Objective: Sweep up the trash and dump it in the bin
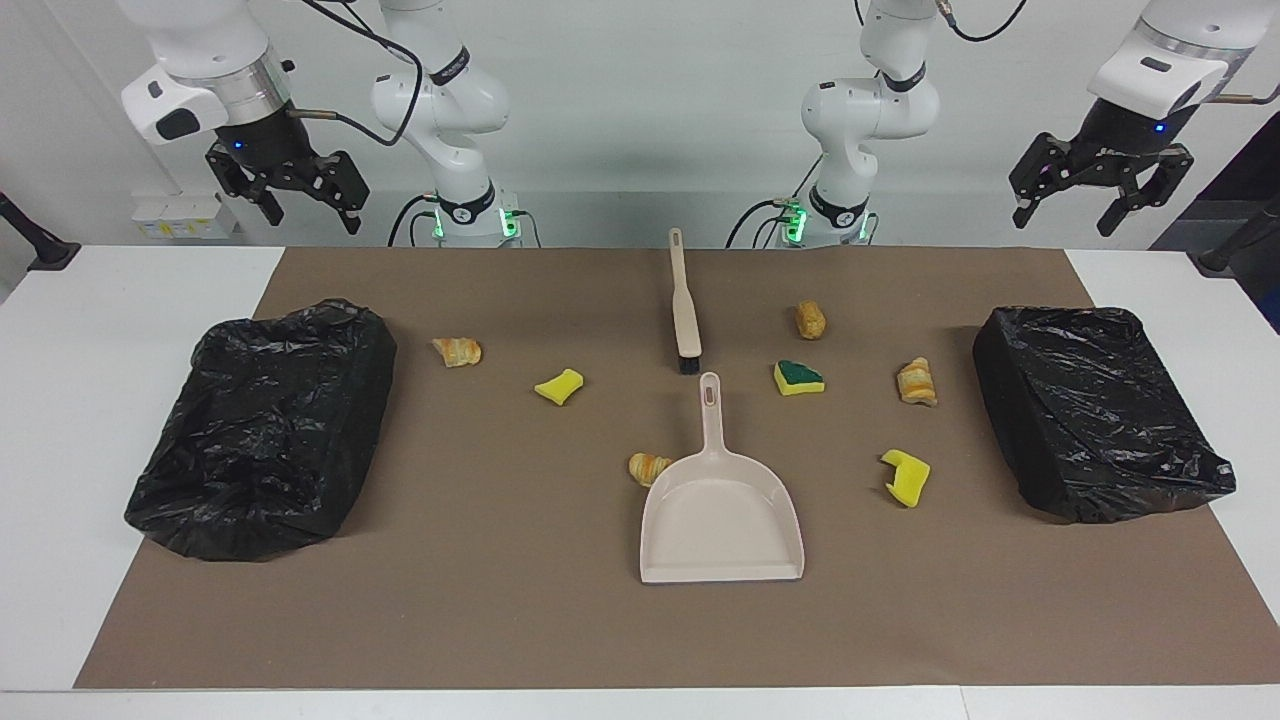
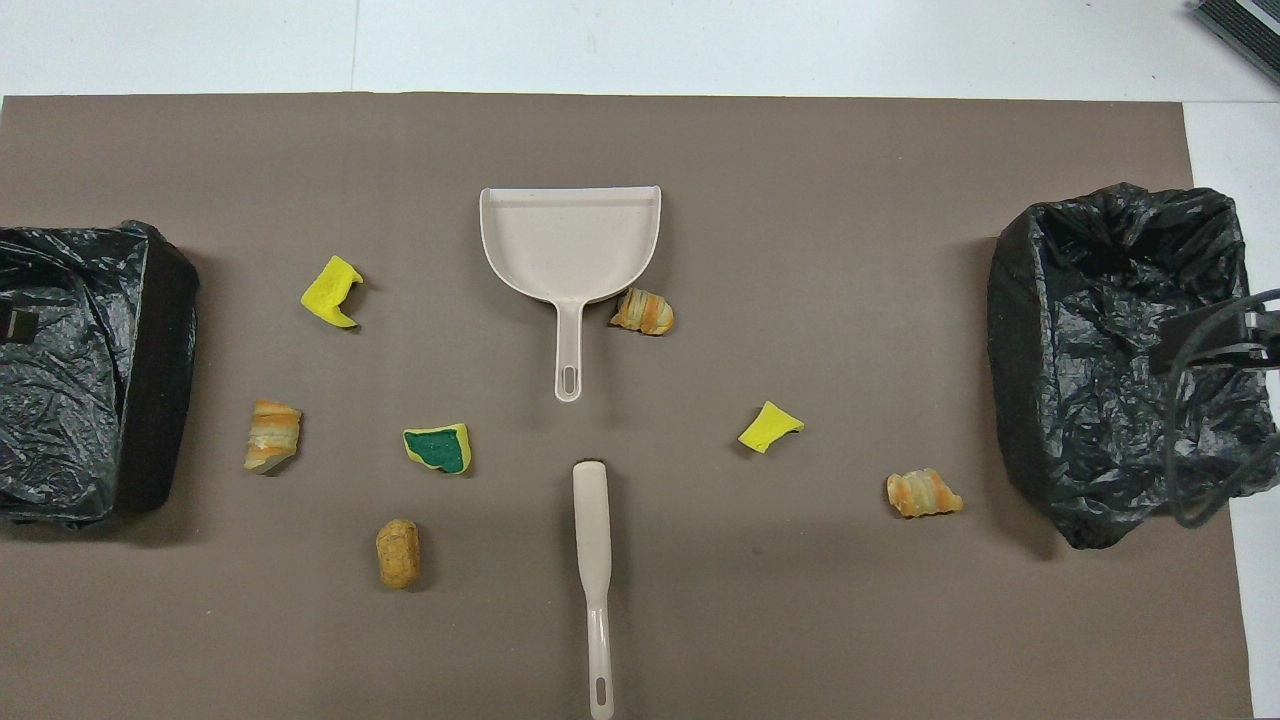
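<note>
Both claws spread, holding nothing: left claw (image 1: 1097, 192) and right claw (image 1: 290, 187) high over the bins at the two ends. Risk: brush (image 1: 684, 310) scattering trash (image 1: 799, 377) past dustpan (image 1: 722, 518).

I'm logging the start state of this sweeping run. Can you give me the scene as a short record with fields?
trash: seven loose pieces on the brown mat, among them a green-faced sponge and a pastry touching the dustpan
dustpan: empty, mid-mat, handle toward the robots
brush: flat, nearer the robots than the dustpan
bins: two black-lined bins, one at each end
left gripper: open, raised, waiting
right gripper: open, raised, waiting
</note>
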You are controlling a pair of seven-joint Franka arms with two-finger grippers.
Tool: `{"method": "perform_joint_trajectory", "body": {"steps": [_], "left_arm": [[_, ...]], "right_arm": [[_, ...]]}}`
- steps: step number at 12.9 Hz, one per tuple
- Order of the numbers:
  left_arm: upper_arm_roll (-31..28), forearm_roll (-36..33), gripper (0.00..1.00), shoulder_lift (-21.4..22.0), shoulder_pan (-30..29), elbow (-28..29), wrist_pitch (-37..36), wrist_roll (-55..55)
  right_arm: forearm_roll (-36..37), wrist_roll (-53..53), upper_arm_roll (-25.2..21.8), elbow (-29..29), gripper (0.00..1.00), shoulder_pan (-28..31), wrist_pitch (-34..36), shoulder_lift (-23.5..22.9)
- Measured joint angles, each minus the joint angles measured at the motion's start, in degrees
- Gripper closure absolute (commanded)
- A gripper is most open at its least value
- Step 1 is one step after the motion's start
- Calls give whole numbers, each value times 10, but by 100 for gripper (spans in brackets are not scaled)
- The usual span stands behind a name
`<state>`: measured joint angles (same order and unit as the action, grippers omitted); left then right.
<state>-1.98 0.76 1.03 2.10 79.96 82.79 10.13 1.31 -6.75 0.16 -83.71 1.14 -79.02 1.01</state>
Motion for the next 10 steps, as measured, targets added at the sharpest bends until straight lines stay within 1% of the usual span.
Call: {"method": "perform_joint_trajectory", "body": {"steps": [6,8,10], "left_arm": [[12,1,0,26,1,41,-2,0],[16,1,0,37,14,60,-2,-2],[18,2,0,50,40,84,-1,-29]], "right_arm": [[0,0,0,0,0,0,0,0],[0,1,1,0,0,-1,0,0],[-1,3,2,-6,0,-3,-12,1]]}}
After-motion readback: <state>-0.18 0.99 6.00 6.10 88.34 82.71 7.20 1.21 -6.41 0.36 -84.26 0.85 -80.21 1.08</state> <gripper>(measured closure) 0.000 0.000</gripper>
